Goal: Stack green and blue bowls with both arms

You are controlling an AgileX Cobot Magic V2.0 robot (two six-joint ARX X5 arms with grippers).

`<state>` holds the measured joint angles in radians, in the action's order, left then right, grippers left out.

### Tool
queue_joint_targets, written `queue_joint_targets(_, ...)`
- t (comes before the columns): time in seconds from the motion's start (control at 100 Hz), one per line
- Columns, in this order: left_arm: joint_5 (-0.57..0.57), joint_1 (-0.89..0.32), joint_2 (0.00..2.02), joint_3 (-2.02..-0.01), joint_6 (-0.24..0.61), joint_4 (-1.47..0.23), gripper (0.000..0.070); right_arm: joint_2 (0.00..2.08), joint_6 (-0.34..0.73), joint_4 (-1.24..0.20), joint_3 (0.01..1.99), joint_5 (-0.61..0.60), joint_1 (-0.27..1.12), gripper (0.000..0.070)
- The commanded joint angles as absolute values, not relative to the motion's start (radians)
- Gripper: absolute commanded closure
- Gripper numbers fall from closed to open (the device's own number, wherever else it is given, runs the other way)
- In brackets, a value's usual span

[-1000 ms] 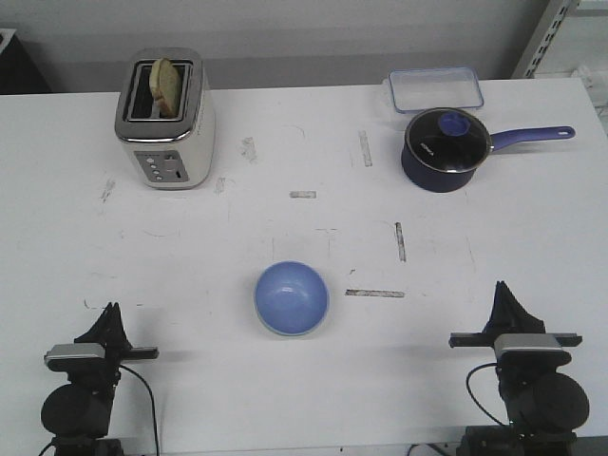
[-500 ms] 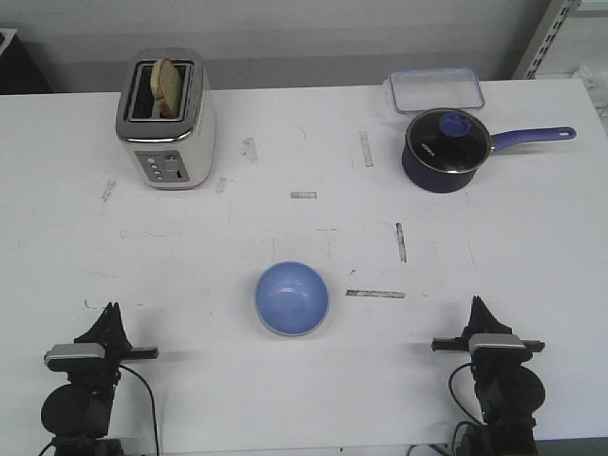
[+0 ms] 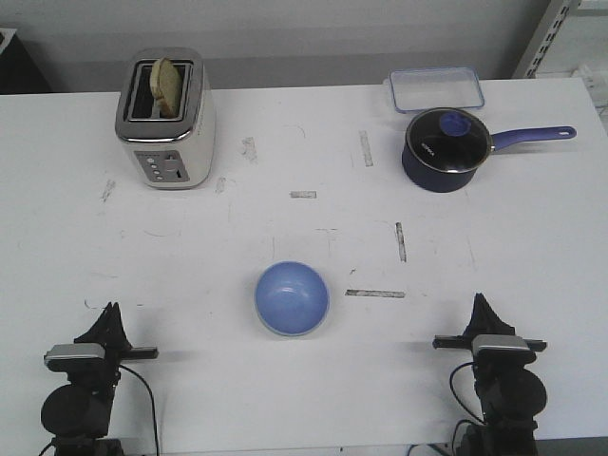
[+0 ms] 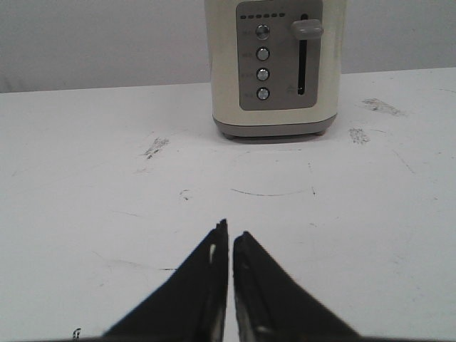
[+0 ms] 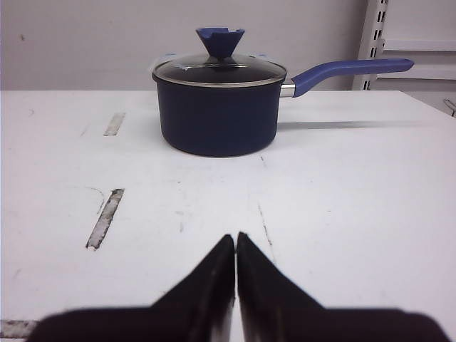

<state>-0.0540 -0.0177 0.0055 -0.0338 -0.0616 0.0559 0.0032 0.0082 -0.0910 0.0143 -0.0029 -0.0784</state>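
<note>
1. Two bowls look already nested: the blue bowl point(image 3: 292, 297) sits in a pale rim, likely the green one, so stacking seems finished.
2. Left gripper point(image 3: 111, 318) and right gripper point(image 3: 482, 308) have their tips pressed together, holding nothing.
3. The bowl rests between them, slightly ahead, well apart from both.
4. Next move, judging so: none but parking.

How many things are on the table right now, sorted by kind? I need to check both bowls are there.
Bowls: 1 visible, blue, with a pale rim under its edge; no separate green bowl shows.
Toasters: 1, bread in a slot.
Saucepans: 1, lid on.
Clear containers: 1.
Total: 4
Left gripper and right gripper are shut and empty.
</note>
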Motion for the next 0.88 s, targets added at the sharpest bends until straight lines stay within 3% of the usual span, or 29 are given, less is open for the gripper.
queue_joint_targets(0.0,-0.056,-0.018,0.004,-0.012,-0.067,0.073,0.0699,0.001,0.025,-0.074,0.013,0.0,-0.077,0.07)
queue_joint_targets(0.87,-0.055,-0.018,0.004,-0.012,-0.067,0.073,0.0699,0.001,0.025,-0.052,0.013,0.0,-0.077,0.07)
